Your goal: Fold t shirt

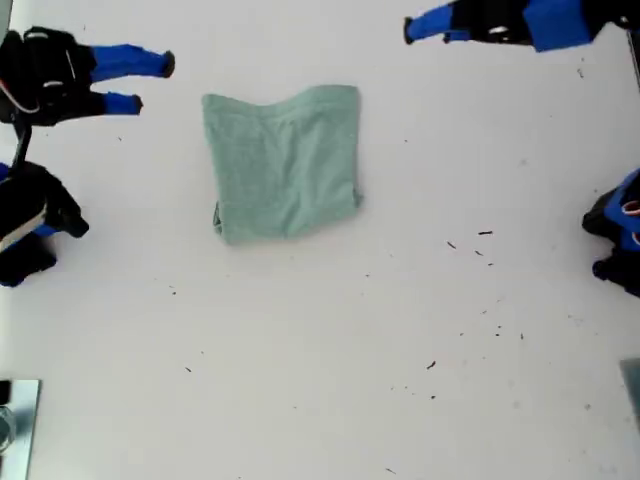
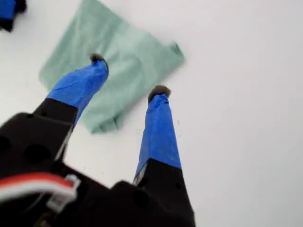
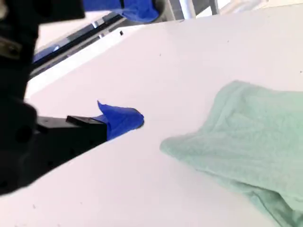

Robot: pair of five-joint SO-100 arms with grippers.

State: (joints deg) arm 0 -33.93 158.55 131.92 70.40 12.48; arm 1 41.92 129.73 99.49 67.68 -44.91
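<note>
The wrinkled sage-green cloth t shirt [image 1: 284,164] lies folded into a rough square on the white desk [image 1: 400,350]. My first end effector [image 2: 128,74] hangs spread and empty; my second end effector [image 3: 124,119] hangs away from the cloth, open, though how far is unclear.

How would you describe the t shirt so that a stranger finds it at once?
Look at the white table, in the upper middle of the exterior view. The t shirt lies there folded into a small, wrinkled pale green square. It is the only cloth, lying apart from the blue-and-black arms.
</note>
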